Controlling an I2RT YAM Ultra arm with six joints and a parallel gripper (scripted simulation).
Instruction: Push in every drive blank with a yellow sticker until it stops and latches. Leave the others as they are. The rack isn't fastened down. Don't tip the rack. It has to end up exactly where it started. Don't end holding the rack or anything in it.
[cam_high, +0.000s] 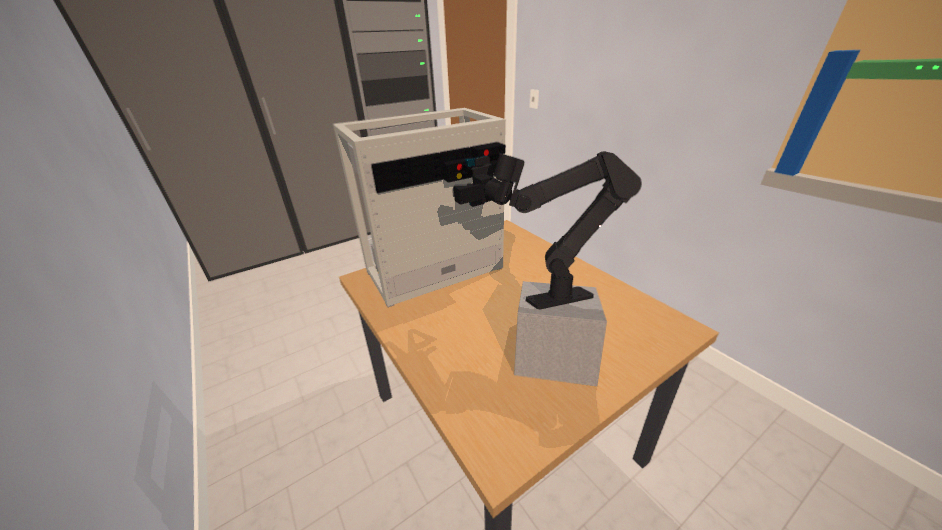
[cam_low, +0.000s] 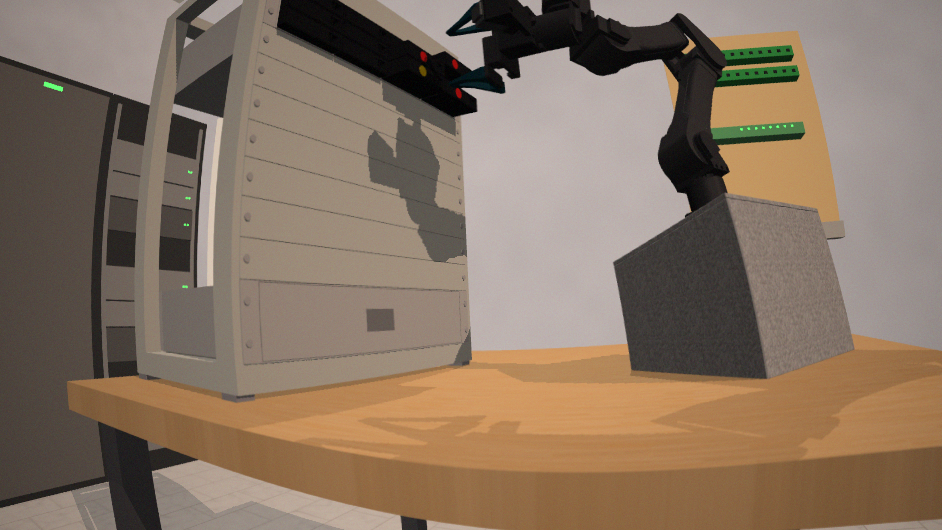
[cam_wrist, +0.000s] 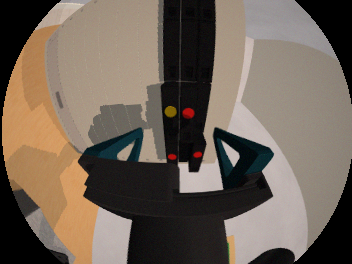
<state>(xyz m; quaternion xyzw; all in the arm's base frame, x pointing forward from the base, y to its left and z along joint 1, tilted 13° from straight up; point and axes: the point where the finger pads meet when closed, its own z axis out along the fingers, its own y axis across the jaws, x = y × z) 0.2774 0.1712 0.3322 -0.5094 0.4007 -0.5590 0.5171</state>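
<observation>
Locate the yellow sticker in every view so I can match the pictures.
Top: yellow sticker on the black drive row, just left of the open gripper.
Exterior: upper middle, on the row's front, left of the gripper.
Wrist: centre, left of a red dot.
Shared landmark: the beige rack.

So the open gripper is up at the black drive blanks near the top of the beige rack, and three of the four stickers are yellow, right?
Not quite: only one sticker is yellow; the other three are red. The wrist view shows it. The open gripper is at the black drive blanks near the beige rack's top.
</observation>
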